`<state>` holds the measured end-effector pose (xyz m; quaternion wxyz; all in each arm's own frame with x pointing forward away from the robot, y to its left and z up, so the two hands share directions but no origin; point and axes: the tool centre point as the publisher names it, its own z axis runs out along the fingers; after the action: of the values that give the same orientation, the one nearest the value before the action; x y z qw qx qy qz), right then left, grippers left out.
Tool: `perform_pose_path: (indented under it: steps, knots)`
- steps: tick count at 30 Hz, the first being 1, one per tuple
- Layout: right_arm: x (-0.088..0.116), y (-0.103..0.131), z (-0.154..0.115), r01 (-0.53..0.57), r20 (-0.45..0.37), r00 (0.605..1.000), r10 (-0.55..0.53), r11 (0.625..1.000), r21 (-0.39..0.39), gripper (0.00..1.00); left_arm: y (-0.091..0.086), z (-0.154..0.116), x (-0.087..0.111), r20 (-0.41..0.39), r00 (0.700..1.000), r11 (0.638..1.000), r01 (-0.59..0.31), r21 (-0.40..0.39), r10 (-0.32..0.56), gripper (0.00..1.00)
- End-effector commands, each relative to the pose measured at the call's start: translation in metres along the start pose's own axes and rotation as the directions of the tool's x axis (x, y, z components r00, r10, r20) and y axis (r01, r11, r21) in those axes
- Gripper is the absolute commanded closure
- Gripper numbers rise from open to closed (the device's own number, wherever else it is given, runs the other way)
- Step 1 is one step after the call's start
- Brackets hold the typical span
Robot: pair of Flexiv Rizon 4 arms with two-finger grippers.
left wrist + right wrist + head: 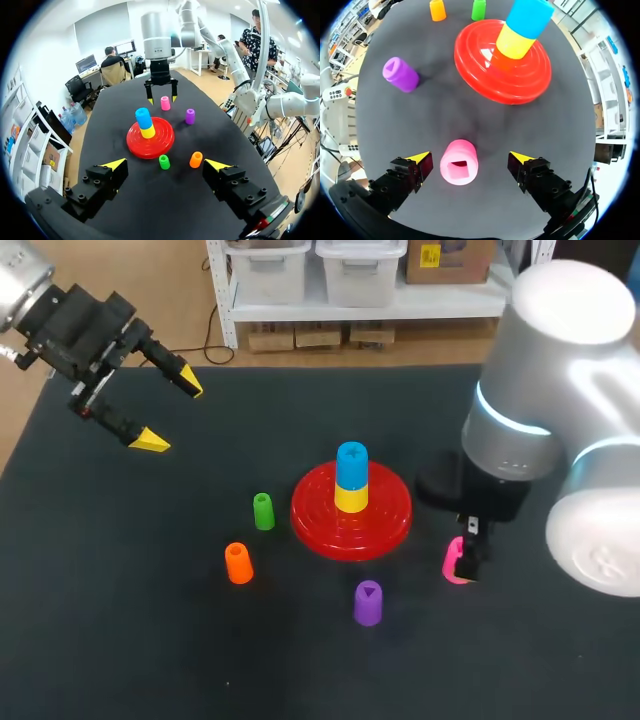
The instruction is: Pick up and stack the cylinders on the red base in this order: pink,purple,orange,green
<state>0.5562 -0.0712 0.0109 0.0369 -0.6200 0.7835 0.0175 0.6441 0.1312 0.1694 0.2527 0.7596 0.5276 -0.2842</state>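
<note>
Right wrist view shows you the pink cylinder (459,162) upright between your right gripper's (470,159) spread fingers, neither touching it, well in from the tabletop's right edge beside the red base (480,75). Your left gripper (172,413), also spread, hangs over the far-left corner.

Black table (120,640), red base (385,525), cylinders (238,562)
</note>
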Motion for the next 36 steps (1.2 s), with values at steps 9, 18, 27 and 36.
perform_pose_path:
  steps: [9,18,27,36]
  knots:
    - [-0.0016,-0.0040,0.0034,-0.013,-0.009,1.000,0.013,1.000,-0.002,0.00,-0.0008,0.0007,0.0005,0.000,1.000,1.000,-0.001,-0.003,0.001,0.00]
    - [-0.0001,-0.0054,0.0049,-0.017,-0.014,1.000,0.017,1.000,-0.017,0.00,-0.0008,0.0007,0.0005,0.000,1.000,1.000,-0.001,-0.003,0.001,0.00]
    - [-0.0002,-0.0054,0.0075,-0.014,-0.016,1.000,0.014,0.999,-0.038,1.00,-0.0008,0.0007,0.0005,0.000,1.000,1.000,-0.001,-0.003,0.001,0.00]
    - [-0.0006,-0.0053,0.0077,-0.008,-0.017,1.000,0.007,0.998,-0.055,1.00,-0.0008,0.0007,0.0005,0.000,1.000,1.000,-0.001,-0.003,0.001,0.00]
